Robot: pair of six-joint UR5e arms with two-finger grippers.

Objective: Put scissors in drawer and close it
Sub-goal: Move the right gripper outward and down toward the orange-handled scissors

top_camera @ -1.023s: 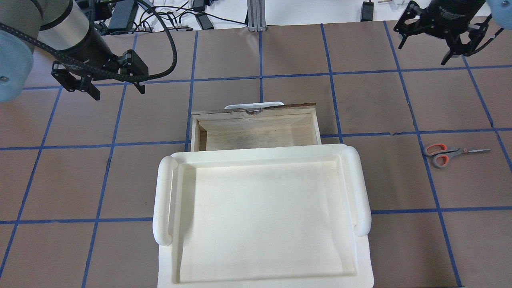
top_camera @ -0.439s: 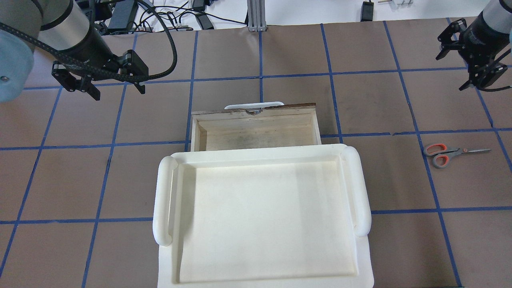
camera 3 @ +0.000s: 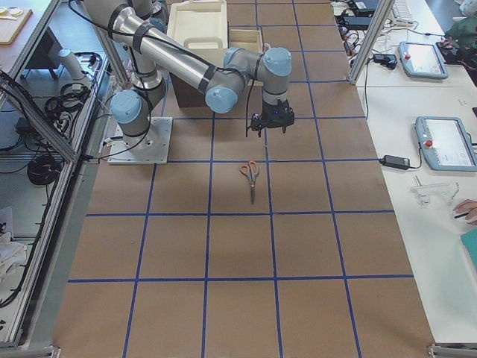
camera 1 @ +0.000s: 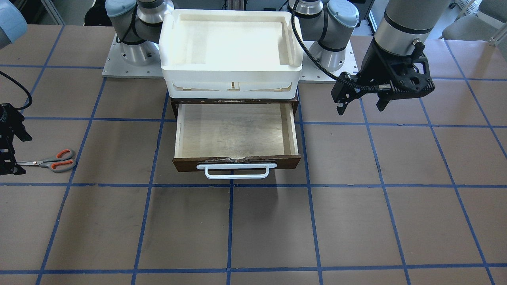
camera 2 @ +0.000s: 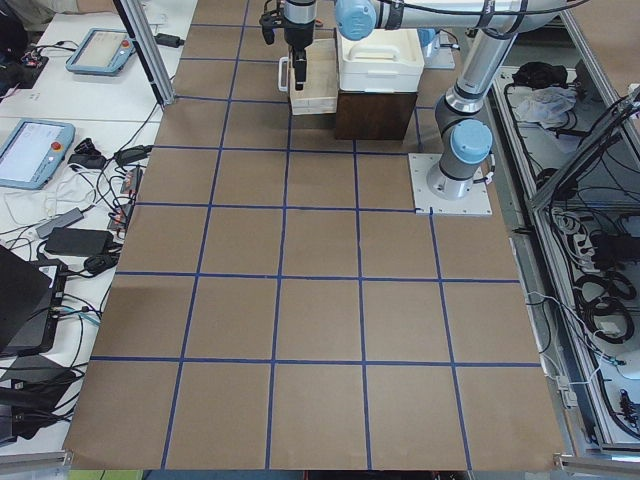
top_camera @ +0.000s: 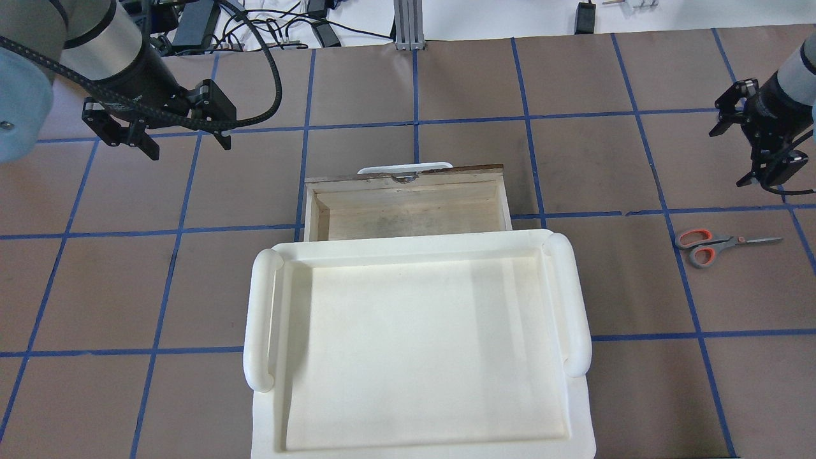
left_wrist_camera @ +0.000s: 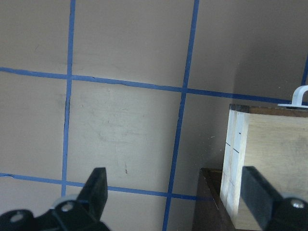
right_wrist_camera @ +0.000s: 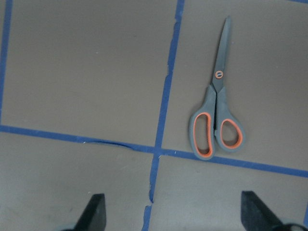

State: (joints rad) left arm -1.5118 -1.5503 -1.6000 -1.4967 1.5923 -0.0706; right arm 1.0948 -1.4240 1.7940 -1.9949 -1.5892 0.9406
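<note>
Scissors (top_camera: 714,245) lie ungrasped on the surface; drawer (top_camera: 408,220) open and empty. Right gripper (top_camera: 728,159) hovers nearby, fingers apart; left gripper (top_camera: 190,150) likewise apart. All steps remain.

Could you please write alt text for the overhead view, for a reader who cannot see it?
Scissors lie flat and untouched on the brown, blue-taped table at right, the open right gripper poised just beyond them. At centre an open, empty drawer juts out past a white tray; the open left gripper hangs at far left.
</note>
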